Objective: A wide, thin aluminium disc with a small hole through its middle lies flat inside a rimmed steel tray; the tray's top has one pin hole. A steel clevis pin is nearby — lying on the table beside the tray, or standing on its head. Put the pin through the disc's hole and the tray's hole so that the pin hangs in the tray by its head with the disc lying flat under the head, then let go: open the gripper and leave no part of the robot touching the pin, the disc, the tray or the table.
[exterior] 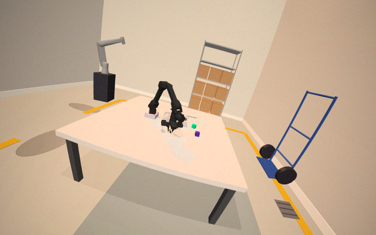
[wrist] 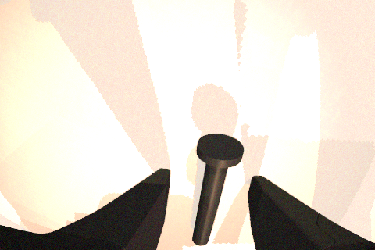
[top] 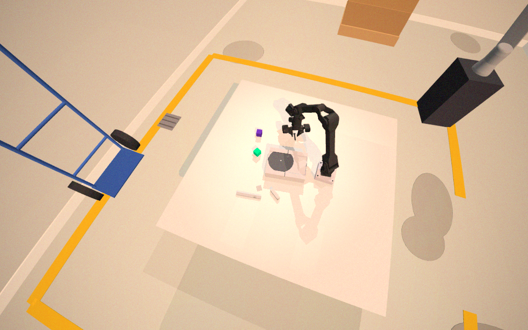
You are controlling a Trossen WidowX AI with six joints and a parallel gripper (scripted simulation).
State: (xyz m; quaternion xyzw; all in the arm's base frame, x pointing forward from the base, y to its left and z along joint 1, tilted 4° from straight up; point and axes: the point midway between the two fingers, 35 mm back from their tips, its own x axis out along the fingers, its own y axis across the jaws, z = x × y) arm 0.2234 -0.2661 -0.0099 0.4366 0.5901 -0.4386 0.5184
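In the wrist view, we see the fingers (top: 295,132) (exterior: 168,128) standing apart, with the steel clevis pin (wrist: 210,199) between them and a visible gap on either side. Its broad head is toward the top of that view, its shank slanting down and slightly left. We cannot tell whether the pin touches the counter (top: 356,246) (exterior: 119,137).

From above, we find the fingers beyond the far side of the rimmed tray (top: 275,174) (exterior: 185,124). The wide grey disc (top: 275,165) lies in the tray's left part, its small middle hole showing as a pale dot. The pin is not through it.

To the tray's left we have a green cube (top: 256,152) (exterior: 193,126), and a purple cube (top: 259,133) (exterior: 197,133) farther back. Near the tray's near side lie a long pale bar (top: 245,195), a shorter bar (top: 274,194) and a small pale block (top: 259,188).
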